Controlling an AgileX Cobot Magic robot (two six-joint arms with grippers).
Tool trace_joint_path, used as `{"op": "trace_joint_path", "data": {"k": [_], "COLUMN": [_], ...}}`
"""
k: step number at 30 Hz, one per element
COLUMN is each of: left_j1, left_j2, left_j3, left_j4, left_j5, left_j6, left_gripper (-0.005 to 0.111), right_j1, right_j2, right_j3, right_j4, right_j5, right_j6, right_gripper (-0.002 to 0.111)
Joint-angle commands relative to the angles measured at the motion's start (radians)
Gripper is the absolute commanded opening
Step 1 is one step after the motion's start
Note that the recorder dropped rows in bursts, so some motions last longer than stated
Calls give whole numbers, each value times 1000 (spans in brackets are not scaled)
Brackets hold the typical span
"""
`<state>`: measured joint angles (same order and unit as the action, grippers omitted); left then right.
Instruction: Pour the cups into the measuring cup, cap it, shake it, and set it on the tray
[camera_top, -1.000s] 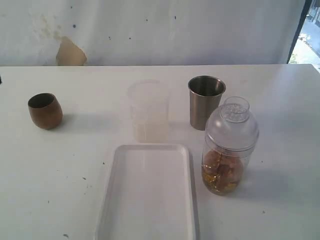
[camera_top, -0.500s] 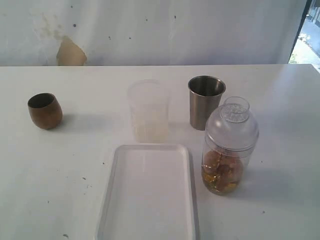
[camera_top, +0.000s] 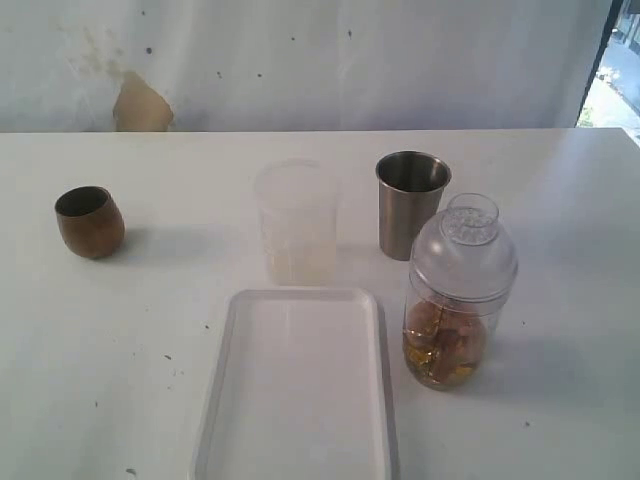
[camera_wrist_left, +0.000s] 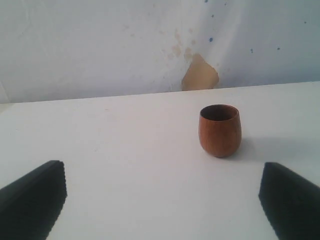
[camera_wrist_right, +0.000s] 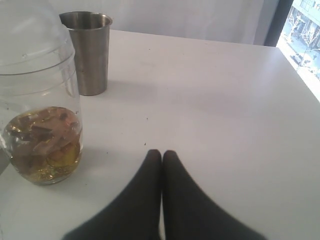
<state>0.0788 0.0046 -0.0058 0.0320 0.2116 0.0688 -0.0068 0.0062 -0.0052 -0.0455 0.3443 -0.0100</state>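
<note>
Plastic, clear and smooth, makes the measuring cup look light but slippery. Amber pieces fill only its bottom, and a wide domed lid sits on top, so I judge it top-bulky and easy to tip. It stands on the table just beside the tray, to its right, near the steel tumbler. The best hold seems to be around the straight wall below the lid, since the dome might pop off. The right gripper, close by it, has its jaws pressed together. The left gripper is spread wide, facing the wooden cup.
</note>
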Motion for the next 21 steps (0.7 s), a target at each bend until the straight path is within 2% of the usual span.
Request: {"op": "trace_joint_path", "data": {"k": [1,16,18,20,21], "left_j1": [-1,-1,-1,-1,-1], "left_j2": [-5,-5,-5,-5,-5], "left_j3": [6,6,6,6,6], "left_j4": [3,9,13,14,14], "left_j5": [-1,0,6,13,13], "left_j6": [-21,-21,-21,-21,-21], "left_gripper": [105,104,98,84,72], "right_j1": [-5,-5,-5,-5,-5], "right_j2": [-6,-6,-6,-6,-6], "right_j3": [5,5,5,5,5], "right_j4": [-3,-3,-3,-3,-3], "right_j5": [-3,-3,-3,-3,-3], "right_j6": [5,5,5,5,5], "right_gripper": [0,0,0,0,0]}}
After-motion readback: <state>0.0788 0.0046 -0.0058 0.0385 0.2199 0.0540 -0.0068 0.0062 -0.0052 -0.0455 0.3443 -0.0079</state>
